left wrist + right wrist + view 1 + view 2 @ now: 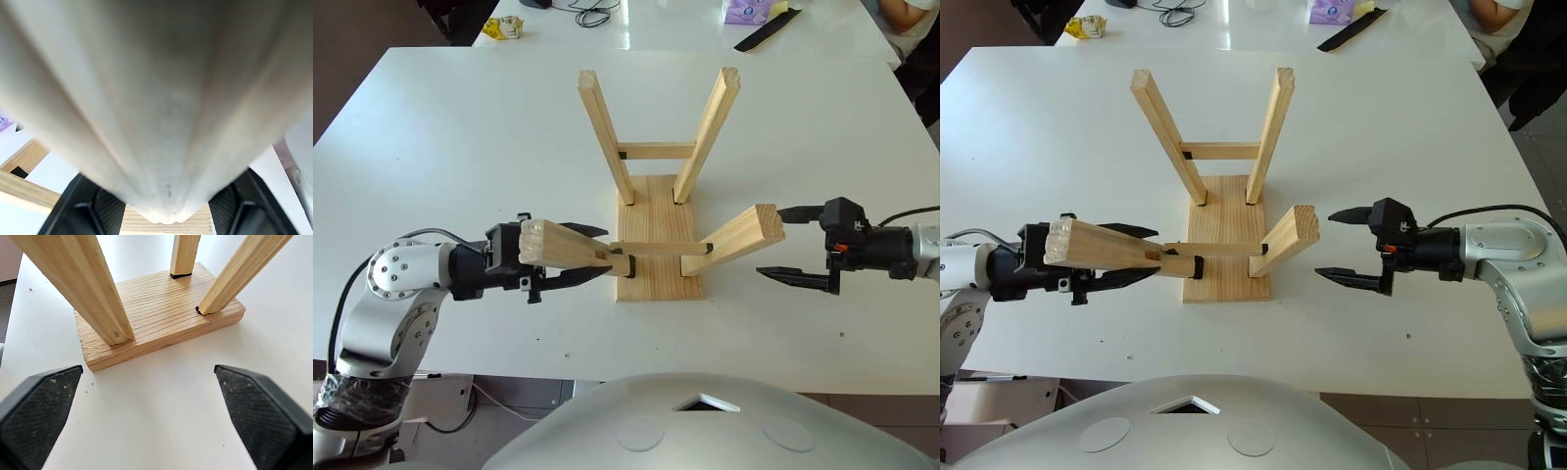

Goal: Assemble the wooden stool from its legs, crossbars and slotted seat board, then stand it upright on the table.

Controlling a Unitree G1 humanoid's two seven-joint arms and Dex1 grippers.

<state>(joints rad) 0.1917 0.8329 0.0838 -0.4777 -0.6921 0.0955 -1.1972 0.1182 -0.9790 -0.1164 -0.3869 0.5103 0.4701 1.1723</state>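
The wooden stool [656, 151] sits upside down at the middle of the white table [440, 147], its seat board [656, 211] lying flat on the surface. My left gripper [602, 252] grasps the near-left leg [563, 245], with a finger pressed against either side. My right gripper [771, 242] hovers with fingers spread wide, just beside the near-right leg [739, 238] and not touching it.

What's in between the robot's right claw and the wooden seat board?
The near-right leg lies between the right gripper and the seat board; the right wrist view shows it.
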